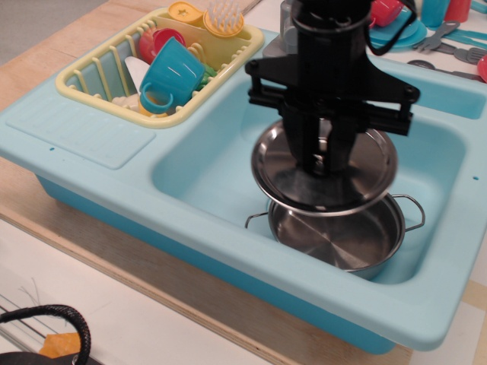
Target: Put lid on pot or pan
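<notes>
The lid (pixel 365 171), a round shiny steel disc, hangs from my black gripper (pixel 326 158), which is shut on its central knob. The lid is held level just above the pan (pixel 335 236), overlapping most of its far part. The pan is shallow, shiny steel, with wire loop handles at its left (pixel 255 220) and right (pixel 415 209), and it sits in the light blue sink basin (pixel 205 167). The near part of the pan's inside still shows below the lid. The knob itself is hidden by my fingers.
A yellow dish rack (pixel 91 76) with a blue cup (pixel 171 76) and other toy dishes stands at the sink's left. A grey faucet base (pixel 278 42) is behind my arm. Plates, cups and cutlery (pixel 449 34) lie at the back right.
</notes>
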Robot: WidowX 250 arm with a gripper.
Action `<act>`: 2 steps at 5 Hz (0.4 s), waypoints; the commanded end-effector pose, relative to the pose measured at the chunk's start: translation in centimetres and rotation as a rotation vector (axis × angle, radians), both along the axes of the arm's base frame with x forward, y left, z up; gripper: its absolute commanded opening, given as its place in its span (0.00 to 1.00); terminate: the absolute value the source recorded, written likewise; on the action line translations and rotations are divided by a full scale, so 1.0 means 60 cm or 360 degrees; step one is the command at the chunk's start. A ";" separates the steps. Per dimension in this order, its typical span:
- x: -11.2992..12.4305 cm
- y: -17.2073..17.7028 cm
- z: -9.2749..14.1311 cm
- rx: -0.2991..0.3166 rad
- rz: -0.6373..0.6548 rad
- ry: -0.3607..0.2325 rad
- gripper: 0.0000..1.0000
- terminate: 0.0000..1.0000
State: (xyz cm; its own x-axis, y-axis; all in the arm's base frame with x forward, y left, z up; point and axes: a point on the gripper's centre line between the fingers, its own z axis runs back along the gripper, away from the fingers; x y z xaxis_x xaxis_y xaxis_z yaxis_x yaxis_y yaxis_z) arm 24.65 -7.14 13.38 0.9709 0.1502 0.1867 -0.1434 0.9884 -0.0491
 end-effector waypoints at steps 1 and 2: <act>0.006 -0.013 -0.018 -0.0042 -0.0044 -0.0004 0.00 0.00; 0.013 -0.019 -0.026 -0.0042 -0.0076 -0.0013 0.00 0.00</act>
State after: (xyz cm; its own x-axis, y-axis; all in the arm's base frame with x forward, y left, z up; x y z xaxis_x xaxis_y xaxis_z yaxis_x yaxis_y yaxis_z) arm 25.17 -8.32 10.51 0.9837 0.1003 0.1495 -0.0913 0.9936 -0.0660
